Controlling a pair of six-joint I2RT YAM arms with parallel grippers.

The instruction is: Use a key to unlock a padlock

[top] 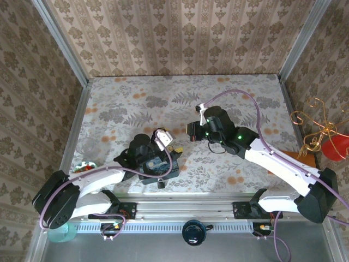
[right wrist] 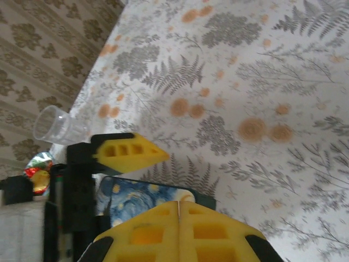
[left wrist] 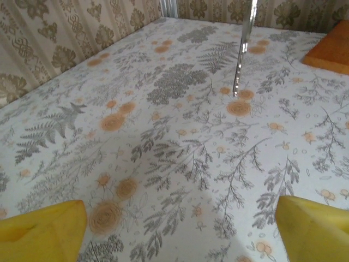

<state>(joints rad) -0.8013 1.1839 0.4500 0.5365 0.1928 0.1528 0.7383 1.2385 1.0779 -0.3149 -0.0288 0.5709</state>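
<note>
Far left on the tabletop stands a clear plastic cup, and just nearer to me lies a small shiny, colourful scrap. My left hand is spread wide: its two yellow fingertips sit at the lower corners of my left wrist view, with only flowered tabletop between them. From above, that hand hangs over the far end of the blue swirly-painted tin. A tiny dark squarish thing lies just beside the tin's near edge; I take it for the padlock, though it is too small to be sure.

Right of the tin and well apart from it, my right hand points back toward my left one, its yellow fingers pressed together along a thin seam. I cannot tell whether the key is pinched in there. Further right lie an orange block and, beyond the tabletop's edge, a curly gold wire stand.
</note>
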